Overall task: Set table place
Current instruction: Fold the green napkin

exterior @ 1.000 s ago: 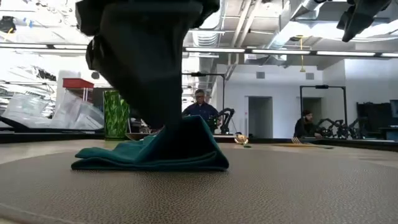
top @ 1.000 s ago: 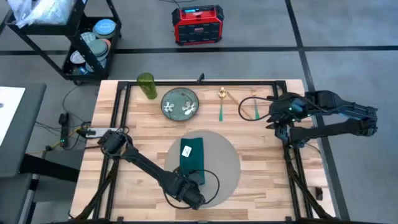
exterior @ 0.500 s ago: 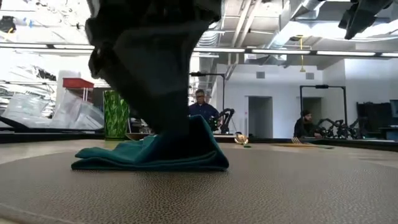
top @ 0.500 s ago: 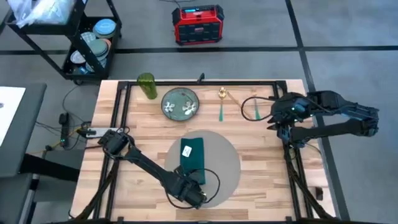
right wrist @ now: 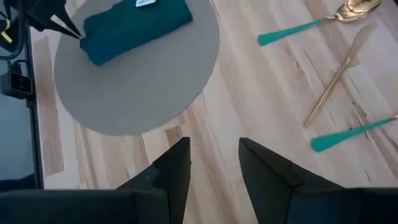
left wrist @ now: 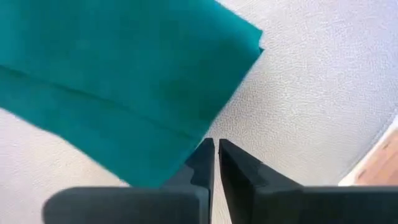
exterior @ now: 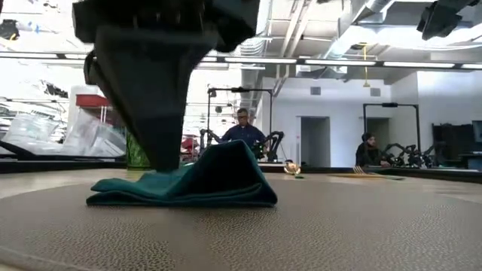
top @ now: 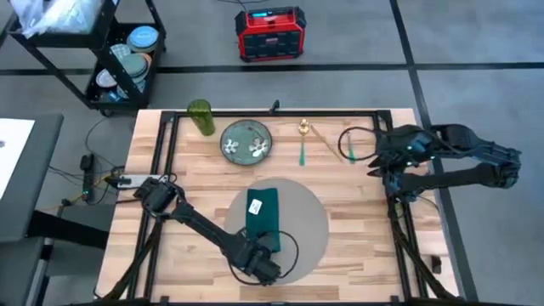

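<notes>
The mat [top: 297, 242] lies at the table's [top: 357, 255] near edge, centred. The left gripper [top: 265, 265] hangs over the mat's near rim, fingers [left wrist: 205, 165] pressed together and holding nothing, just beside the near end of a folded teal napkin [top: 263, 212] on the mat. Along the far edge, from the left corner: a green cup [top: 201, 117], a floral plate [top: 246, 141], then gold cutlery with teal handles [top: 303, 150]. The right gripper [right wrist: 214, 165] hovers at the right edge, fingers parted and empty.
</notes>
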You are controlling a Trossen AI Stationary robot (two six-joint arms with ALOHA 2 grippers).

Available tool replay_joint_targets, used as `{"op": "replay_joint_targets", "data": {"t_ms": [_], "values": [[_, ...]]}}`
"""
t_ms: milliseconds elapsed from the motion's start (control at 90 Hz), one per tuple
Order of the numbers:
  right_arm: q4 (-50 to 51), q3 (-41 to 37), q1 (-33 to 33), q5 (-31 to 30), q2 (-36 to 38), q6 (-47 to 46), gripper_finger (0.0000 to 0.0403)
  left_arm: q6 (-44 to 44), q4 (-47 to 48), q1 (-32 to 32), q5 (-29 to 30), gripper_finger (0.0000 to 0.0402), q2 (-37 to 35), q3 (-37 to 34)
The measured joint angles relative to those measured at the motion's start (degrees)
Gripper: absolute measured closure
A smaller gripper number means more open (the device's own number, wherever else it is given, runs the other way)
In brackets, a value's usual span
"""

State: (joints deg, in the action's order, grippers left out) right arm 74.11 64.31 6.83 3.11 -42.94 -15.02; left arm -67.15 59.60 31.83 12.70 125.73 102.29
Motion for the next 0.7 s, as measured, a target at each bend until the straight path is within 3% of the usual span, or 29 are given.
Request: {"op": "replay_joint_targets", "data": {"t_ms": [511,700], "values": [[0.04,0.00,-0.02,0.02,-0.04,1.80,0.0278,-5.71,-4.01,0.07,1.25,0.0401,0.00,1.16],[0.91,0.00,-0.02,0.04,0.46,1.98,0.0278,-8.81,-2.88,0.15,1.50,0.0359,-0.11,2.65]]}}
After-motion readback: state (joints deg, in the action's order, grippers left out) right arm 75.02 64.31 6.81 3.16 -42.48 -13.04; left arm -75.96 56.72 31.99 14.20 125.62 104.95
